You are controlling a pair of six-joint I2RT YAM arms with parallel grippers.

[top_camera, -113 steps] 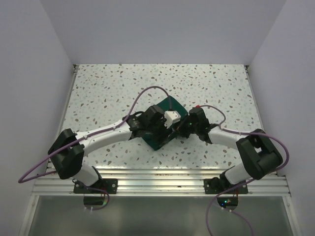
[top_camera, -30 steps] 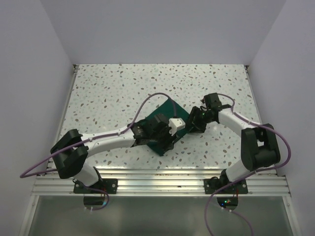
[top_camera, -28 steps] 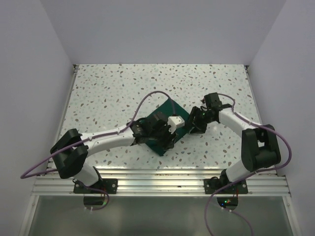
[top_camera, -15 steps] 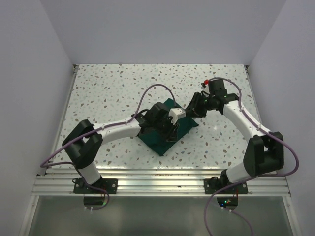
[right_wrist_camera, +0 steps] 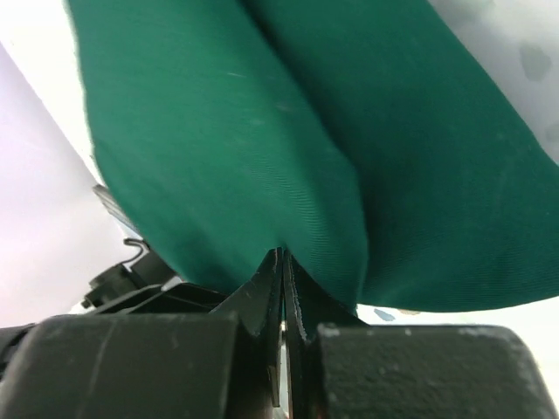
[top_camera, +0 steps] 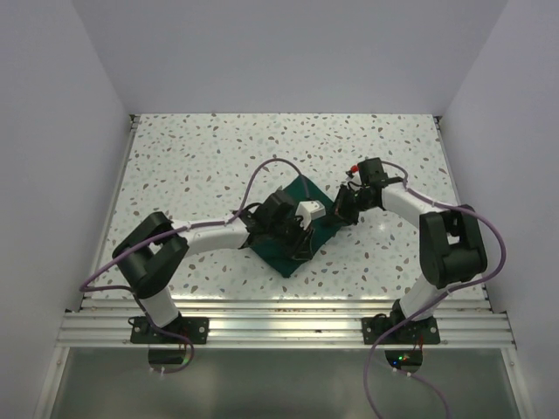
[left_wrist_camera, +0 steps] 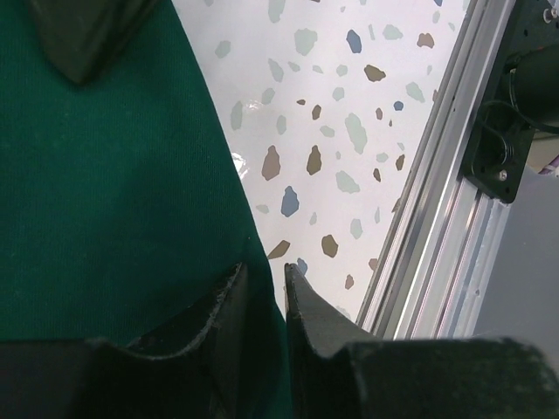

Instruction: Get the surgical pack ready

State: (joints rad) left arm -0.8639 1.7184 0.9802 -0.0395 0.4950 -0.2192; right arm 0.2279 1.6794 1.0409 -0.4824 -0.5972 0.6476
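right pincer pinching green drape | speckled table | pale walls

Left fingers nearly closed, right fingers pinched tight together

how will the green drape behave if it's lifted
Probably floppy: the green drape folds softly where the right claw pinches it. Thin cloth, so likely light and saggy. The left claw is still closing on its edge, which may slip.

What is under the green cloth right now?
Only speckled table shows around the green cloth. The left gripper is still closing on its edge and the right gripper pinches it. Anything beneath is covered.
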